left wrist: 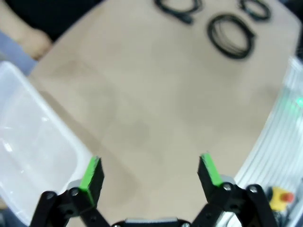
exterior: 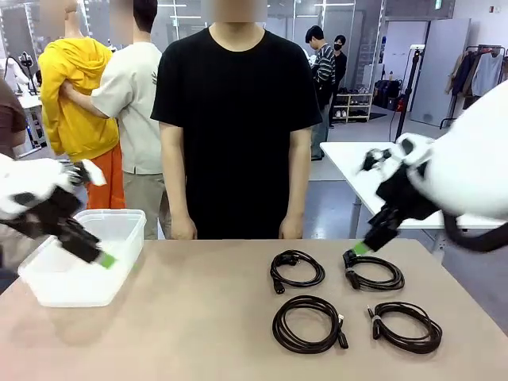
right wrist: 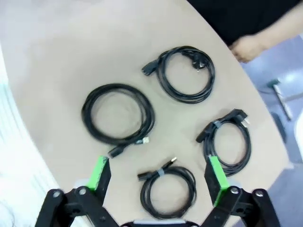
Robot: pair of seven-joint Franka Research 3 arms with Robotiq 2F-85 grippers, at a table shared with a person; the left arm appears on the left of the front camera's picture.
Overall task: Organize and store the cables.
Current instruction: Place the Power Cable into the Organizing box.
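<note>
Several cables lie as black coils on the right half of the tan table: one far left [exterior: 287,258], one far right [exterior: 373,286], a larger one near left [exterior: 278,325] and one near right [exterior: 435,329]. My right gripper [exterior: 359,249] hangs open high above the far right coil. In the right wrist view it [right wrist: 158,172] is open over the group, with one small coil [right wrist: 191,182] between its fingers far below and a large coil [right wrist: 87,113] to the left. My left gripper [exterior: 101,258] is open over the edge of a clear plastic bin [exterior: 67,292], holding nothing [left wrist: 150,171].
A person in a black shirt stands at the far edge, hands [exterior: 183,230] hanging by the table. The bin [left wrist: 52,127] looks empty. The table's near edge and a red button [left wrist: 280,195] show in the left wrist view. Bare tabletop [exterior: 198,317] lies between bin and coils.
</note>
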